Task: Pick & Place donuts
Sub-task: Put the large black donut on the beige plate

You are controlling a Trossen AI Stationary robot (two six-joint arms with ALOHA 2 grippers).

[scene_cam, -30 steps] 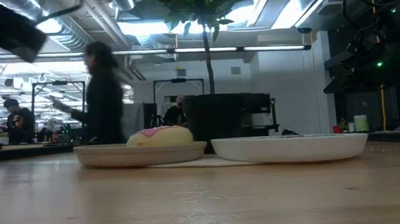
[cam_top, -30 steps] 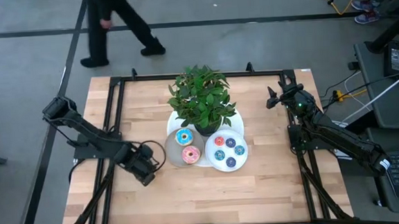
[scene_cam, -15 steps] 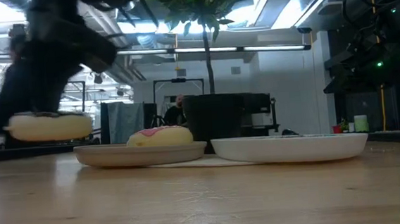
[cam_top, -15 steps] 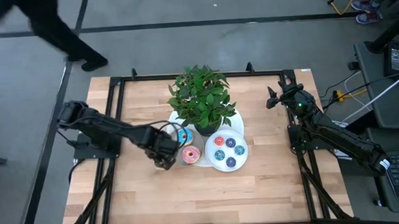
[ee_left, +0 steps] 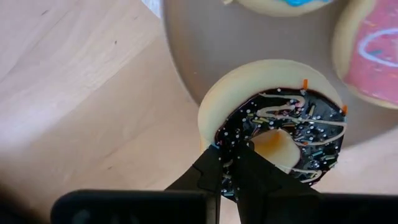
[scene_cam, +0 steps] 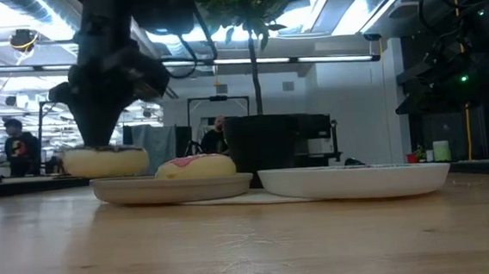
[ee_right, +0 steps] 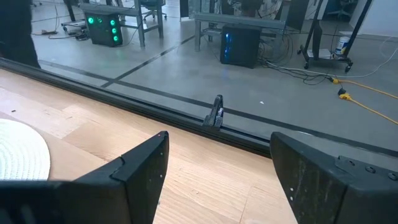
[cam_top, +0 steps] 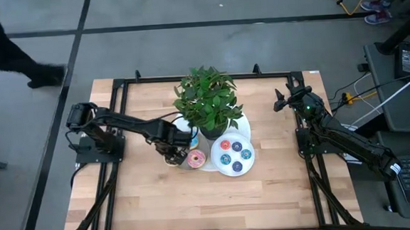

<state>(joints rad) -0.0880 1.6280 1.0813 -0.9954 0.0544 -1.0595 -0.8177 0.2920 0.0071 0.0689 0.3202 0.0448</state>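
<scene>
Chocolate icing with sprinkles covers the donut (ee_left: pixel 273 127) that the left gripper (ee_left: pixel 235 163) pinches by its rim, the thin fingers clenched on the ring's near edge. In the high view this gripper (cam_top: pixel 171 150) sits over the left edge of the grey plate (cam_top: pixel 180 163), and in the low view the held donut (scene_cam: pixel 105 160) hangs just above that plate's left rim (scene_cam: pixel 110 191), not clearly resting on it. On the same plate lie a pink donut (cam_top: pixel 195 158) and, farther back, a blue-iced donut (cam_top: pixel 191 138) partly under the arm. To the right, touching the grey plate, the white plate (cam_top: pixel 246 168) carries several mini donuts (cam_top: pixel 234 153) in pink and blue. The potted plant (cam_top: pixel 208 100) stands just behind both plates. Far to the right, the right gripper (cam_top: pixel 287 100) waits near the table's far right corner, its fingers (ee_right: pixel 140 167) spread wide with nothing between them.

The risk, as I judge it, lies in the placement: the chocolate donut straddles the plate's edge, so letting go here could tip it off onto the wood. Moving further right instead could knock it into the pink donut, and the plant's leaves overhang close to the arm.

No brand, label or writing is readable anywhere.
</scene>
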